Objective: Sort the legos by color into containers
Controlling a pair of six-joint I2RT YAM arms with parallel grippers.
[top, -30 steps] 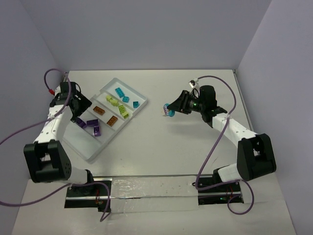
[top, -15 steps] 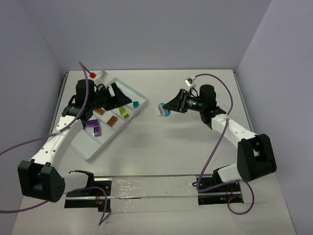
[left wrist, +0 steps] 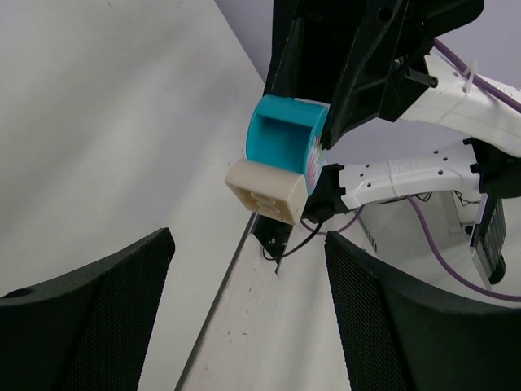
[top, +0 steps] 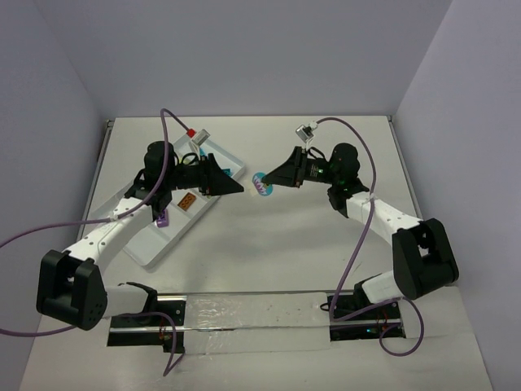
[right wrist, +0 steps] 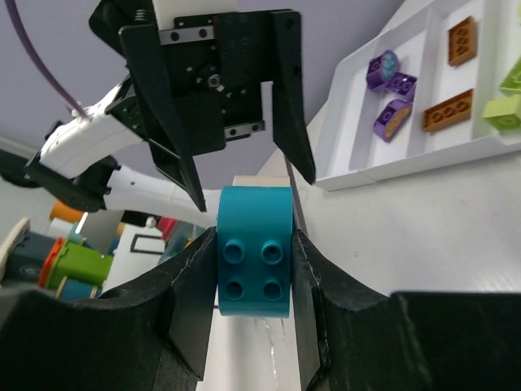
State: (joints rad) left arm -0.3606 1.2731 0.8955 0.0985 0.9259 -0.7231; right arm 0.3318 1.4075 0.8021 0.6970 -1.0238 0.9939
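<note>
My right gripper (top: 269, 181) is shut on a teal studded brick (top: 260, 185) and holds it in the air right of the tray. In the right wrist view the brick (right wrist: 254, 273) sits squeezed between my fingers (right wrist: 183, 285). In the left wrist view a cream piece (left wrist: 267, 189) shows attached under the teal brick (left wrist: 285, 140). My left gripper (top: 234, 186) is open and empty, pointing at that brick from the left, a short gap away; it also shows in the right wrist view (right wrist: 236, 175). The white tray (top: 153, 246) holds purple (right wrist: 392, 81), orange-brown (right wrist: 448, 111) and lime (right wrist: 506, 107) bricks in separate compartments.
My left arm reaches across the tray and hides most of its far compartments in the top view. An orange-brown brick (top: 187, 200) and a purple brick (top: 163, 217) show beside the arm. Walls close the table at the back and both sides.
My left arm has swung from the tray's left side to the right, ending with its open gripper facing the teal brick. My right gripper has moved left with the brick.
</note>
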